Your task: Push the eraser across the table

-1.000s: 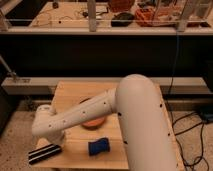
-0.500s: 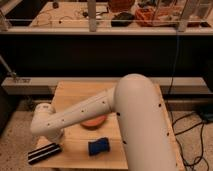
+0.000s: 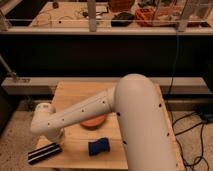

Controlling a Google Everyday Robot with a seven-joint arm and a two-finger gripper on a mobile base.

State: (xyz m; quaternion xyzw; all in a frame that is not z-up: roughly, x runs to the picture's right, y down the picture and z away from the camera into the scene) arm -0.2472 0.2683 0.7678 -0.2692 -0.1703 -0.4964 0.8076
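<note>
The eraser (image 3: 44, 153) is a long black bar with a pale stripe. It lies near the front left corner of the wooden table (image 3: 75, 95). My white arm reaches down from the right to the table's left side. My gripper (image 3: 54, 136) hangs under the wrist, just behind and above the eraser's right end. I cannot tell whether it touches the eraser.
A blue block (image 3: 99, 146) lies on the table to the right of the eraser. An orange disc (image 3: 95, 122) sits mid-table, partly under my arm. A dark shelf unit stands behind the table. Cables lie on the floor at the right.
My wrist has barely moved. The eraser and the blue block have not visibly moved.
</note>
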